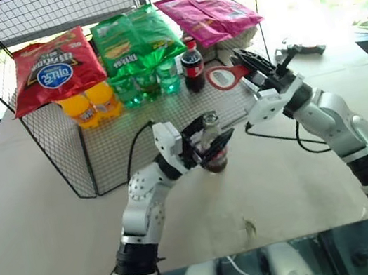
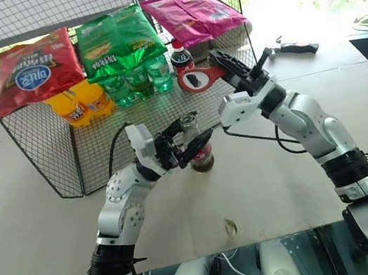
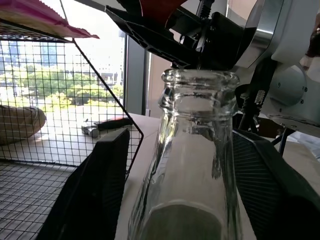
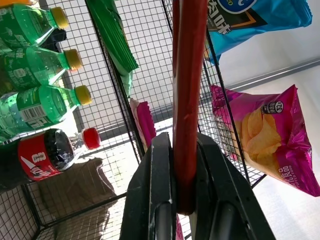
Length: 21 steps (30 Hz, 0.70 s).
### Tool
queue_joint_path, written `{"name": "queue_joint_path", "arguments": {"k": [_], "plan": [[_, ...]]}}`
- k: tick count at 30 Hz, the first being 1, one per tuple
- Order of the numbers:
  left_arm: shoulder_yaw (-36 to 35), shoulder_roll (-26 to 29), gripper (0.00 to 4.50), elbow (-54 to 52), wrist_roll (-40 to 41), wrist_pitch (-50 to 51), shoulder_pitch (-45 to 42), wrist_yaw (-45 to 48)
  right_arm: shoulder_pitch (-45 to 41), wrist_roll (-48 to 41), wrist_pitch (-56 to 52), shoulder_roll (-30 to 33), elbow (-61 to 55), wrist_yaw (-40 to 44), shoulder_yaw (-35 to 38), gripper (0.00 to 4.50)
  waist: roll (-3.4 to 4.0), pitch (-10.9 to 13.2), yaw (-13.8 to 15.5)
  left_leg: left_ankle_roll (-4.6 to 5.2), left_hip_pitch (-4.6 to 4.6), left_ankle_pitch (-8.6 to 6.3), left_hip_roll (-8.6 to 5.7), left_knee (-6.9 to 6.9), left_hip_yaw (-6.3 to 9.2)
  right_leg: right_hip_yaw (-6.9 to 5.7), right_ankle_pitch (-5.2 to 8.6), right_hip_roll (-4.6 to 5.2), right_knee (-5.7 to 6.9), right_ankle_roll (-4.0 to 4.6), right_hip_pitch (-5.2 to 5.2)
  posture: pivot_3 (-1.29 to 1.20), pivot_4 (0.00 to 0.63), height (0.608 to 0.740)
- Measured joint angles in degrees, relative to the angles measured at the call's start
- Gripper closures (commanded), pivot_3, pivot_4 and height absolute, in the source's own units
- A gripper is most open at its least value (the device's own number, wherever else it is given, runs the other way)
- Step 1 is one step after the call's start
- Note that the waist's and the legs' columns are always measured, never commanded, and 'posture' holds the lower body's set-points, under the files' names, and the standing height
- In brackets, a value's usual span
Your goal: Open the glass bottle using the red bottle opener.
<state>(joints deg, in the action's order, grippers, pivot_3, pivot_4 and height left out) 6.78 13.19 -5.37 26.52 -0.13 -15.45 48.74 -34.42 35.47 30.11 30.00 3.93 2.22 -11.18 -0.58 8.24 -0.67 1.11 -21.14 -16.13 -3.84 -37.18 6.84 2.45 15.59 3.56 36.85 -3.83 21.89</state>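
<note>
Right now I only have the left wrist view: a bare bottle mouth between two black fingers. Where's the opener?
Observer: The red bottle opener is clamped in the right gripper, held up over the wire rack and apart from the glass bottle.
Operator: Is the bottle standing on anything?
Observer: Its base appears to rest on the table, just in front of the rack.

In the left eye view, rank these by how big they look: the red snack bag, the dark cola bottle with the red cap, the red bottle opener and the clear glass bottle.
1. Red snack bag, clearly largest.
2. Dark cola bottle with red screw cap.
3. Clear glass bottle and flat red bottle opener look alike; hands hide part of each and the bottle is nearer, so I won't rank them.
</note>
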Motion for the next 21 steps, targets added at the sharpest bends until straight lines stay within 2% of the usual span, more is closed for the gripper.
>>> {"name": "queue_joint_path", "arguments": {"k": [8,12,21], "plan": [[0.00,0.11,0.03,0.00,-0.09,0.04,-0.01,0.50,0.49,-0.13,-0.56,0.00,0.03,0.00,0.00,4.50,0.00,0.00,-0.01,0.00,-0.28,0.00,0.00,-0.02,-0.02,0.01,0.00,0.00,-0.01,0.00,0.29,0.00,0.150,0.740],[0.00,0.57,0.03,-0.02,-0.07,0.30,0.09,1.03,0.93,-0.41,-0.84,-0.06,0.02,0.03,0.00,4.50,-0.01,-0.01,-0.03,0.00,-0.70,0.01,0.00,-0.13,-0.02,0.01,-0.01,0.00,0.06,0.00,0.69,0.00,0.150,0.740],[0.00,3.76,0.03,-2.23,-0.04,1.56,3.67,2.30,2.64,-5.29,-2.81,-1.70,0.73,1.27,0.91,4.50,-0.01,-0.01,-0.12,0.00,-0.71,0.01,0.01,-0.14,-0.05,0.04,-0.01,0.01,0.07,0.00,0.71,0.00,0.150,0.740]]}}
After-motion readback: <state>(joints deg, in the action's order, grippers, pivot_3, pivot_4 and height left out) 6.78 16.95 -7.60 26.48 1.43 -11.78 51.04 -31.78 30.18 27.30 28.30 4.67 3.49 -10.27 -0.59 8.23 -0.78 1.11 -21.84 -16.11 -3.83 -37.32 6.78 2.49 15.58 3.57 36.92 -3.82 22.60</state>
